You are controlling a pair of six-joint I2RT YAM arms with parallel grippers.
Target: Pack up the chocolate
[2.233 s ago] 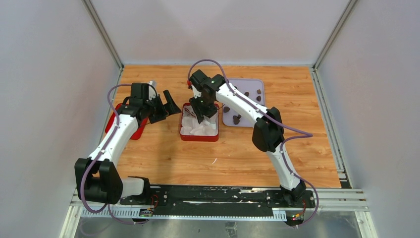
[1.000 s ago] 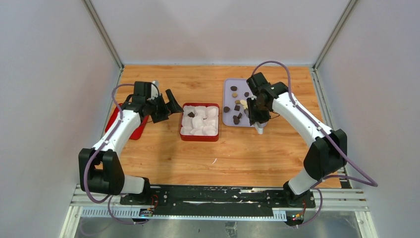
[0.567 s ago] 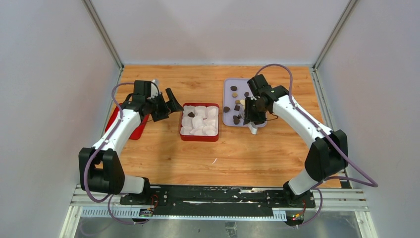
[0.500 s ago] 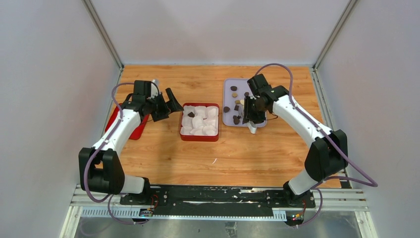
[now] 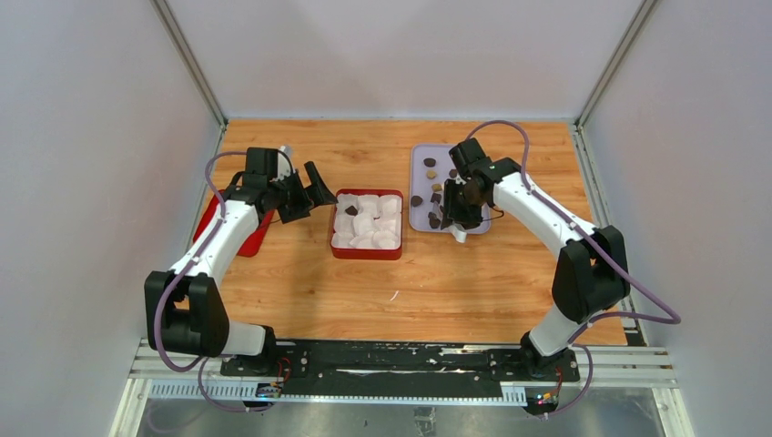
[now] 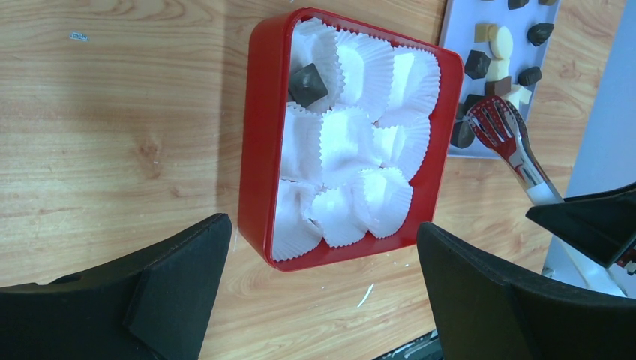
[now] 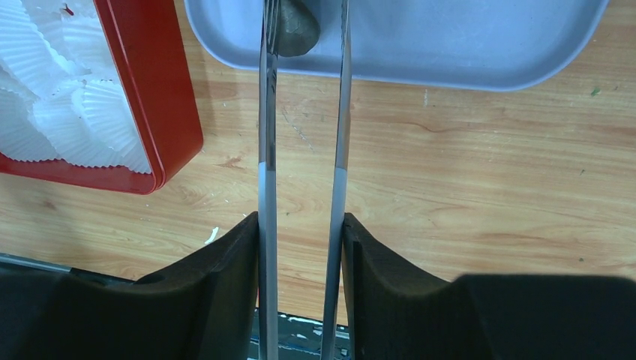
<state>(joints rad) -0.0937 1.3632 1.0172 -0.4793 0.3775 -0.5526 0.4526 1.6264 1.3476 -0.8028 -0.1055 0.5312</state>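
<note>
The chocolate is small brown and cream pieces (image 5: 430,162) scattered on a lavender tray (image 5: 421,182). One dark piece (image 6: 307,84) sits in a paper cup inside the red box (image 6: 259,150). My right gripper (image 7: 300,221) is shut on metal tongs (image 7: 268,150). The tong arms reach over the tray's near edge, with a dark round piece (image 7: 296,30) between them. My left gripper (image 6: 324,229) hangs open, holding nothing, beside the box's left side (image 5: 367,255).
White paper cups (image 6: 349,142) fill the red box. A red lid (image 5: 255,241) lies under the left arm at the table's left. A small white scrap (image 6: 366,295) lies on the wood in front of the box. Walls close in on three sides.
My right arm carried the tongs from the red box to the tray and edged left; a dark piece now lies in the box. The tong arms are about as far apart as before. The left arm stayed still.
</note>
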